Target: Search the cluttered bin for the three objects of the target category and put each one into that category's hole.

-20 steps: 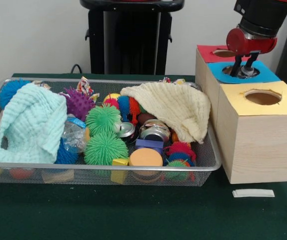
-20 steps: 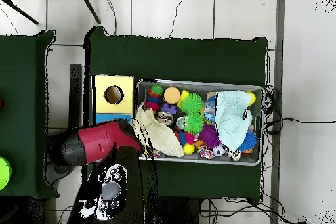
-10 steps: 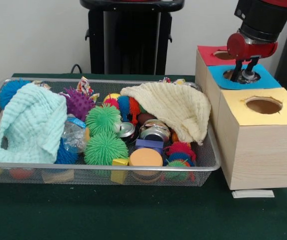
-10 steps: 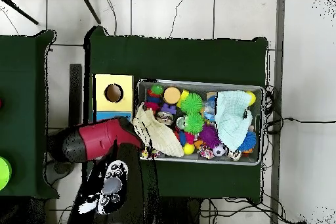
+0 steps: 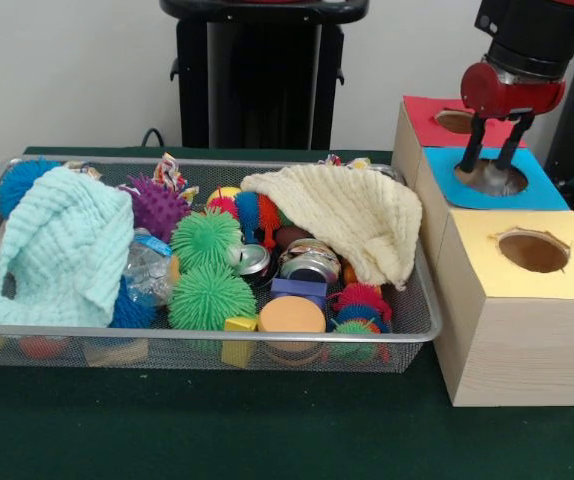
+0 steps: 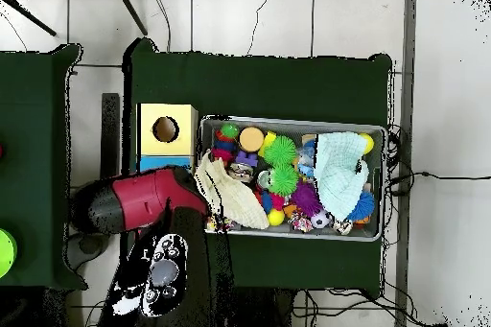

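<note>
My gripper [image 5: 491,158] hangs open just above the blue hole [image 5: 494,178] of the wooden box [image 5: 512,340], with nothing between its fingers [image 5: 472,148]. Something grey shows inside that hole. Two crushed silver cans [image 5: 310,264] [image 5: 252,260] lie in the middle of the wire bin [image 5: 197,338], beside a cream cloth [image 5: 352,215]. In the overhead view the red arm [image 6: 139,203] covers the gripper and most of the blue part of the box; the yellow top [image 6: 149,122] and a strip of the blue show.
The box also has a red-topped hole [image 5: 454,121] and a yellow-topped hole [image 5: 534,251]. The bin holds a mint cloth [image 5: 62,245], spiky balls [image 5: 205,240], blocks and a plastic bottle [image 5: 149,270]. A black stand [image 5: 257,70] rises behind the bin.
The silver can held between the fingers is gone from them. The gripper has moved slightly at the same height, and the wooden box has shifted toward the camera, covering the white strip.
</note>
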### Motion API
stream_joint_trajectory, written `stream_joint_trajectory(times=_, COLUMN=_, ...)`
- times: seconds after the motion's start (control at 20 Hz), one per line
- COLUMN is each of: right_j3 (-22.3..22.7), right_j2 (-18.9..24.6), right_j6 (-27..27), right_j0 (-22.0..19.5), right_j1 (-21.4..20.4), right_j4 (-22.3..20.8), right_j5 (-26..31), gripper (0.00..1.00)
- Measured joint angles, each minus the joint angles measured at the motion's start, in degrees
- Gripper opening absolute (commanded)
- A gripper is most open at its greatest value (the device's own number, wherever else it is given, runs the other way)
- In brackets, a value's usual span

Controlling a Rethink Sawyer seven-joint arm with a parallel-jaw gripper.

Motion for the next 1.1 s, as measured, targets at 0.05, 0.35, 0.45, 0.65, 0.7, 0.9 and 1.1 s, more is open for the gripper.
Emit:
stream_joint_trajectory(times=0.05, right_j3=-0.17, right_j2=0.02, right_j6=0.0, right_j0=0.03, right_j1=-0.31, right_j4=0.14, right_j5=0.02, gripper=1.0)
stream_joint_trajectory(times=0.35, right_j3=-0.25, right_j2=0.0, right_j6=0.0, right_j0=0.24, right_j1=-1.39, right_j4=0.26, right_j5=0.01, gripper=1.0)
stream_joint_trajectory(times=0.45, right_j3=-0.24, right_j2=0.0, right_j6=0.0, right_j0=0.27, right_j1=-1.49, right_j4=0.26, right_j5=0.02, gripper=1.0)
stream_joint_trajectory(times=0.65, right_j3=-0.25, right_j2=0.01, right_j6=0.0, right_j0=0.31, right_j1=-1.9, right_j4=0.26, right_j5=0.01, gripper=1.0)
stream_joint_trajectory(times=0.7, right_j3=-0.24, right_j2=0.0, right_j6=0.0, right_j0=0.31, right_j1=-2.03, right_j4=0.26, right_j5=0.02, gripper=1.0)
stream_joint_trajectory(times=0.9, right_j3=-0.24, right_j2=0.01, right_j6=0.0, right_j0=0.27, right_j1=-2.74, right_j4=0.24, right_j5=0.02, gripper=1.0)
stream_joint_trajectory(times=1.1, right_j3=-0.24, right_j2=0.0, right_j6=0.0, right_j0=-0.09, right_j1=-3.34, right_j4=0.19, right_j5=0.02, gripper=1.0)
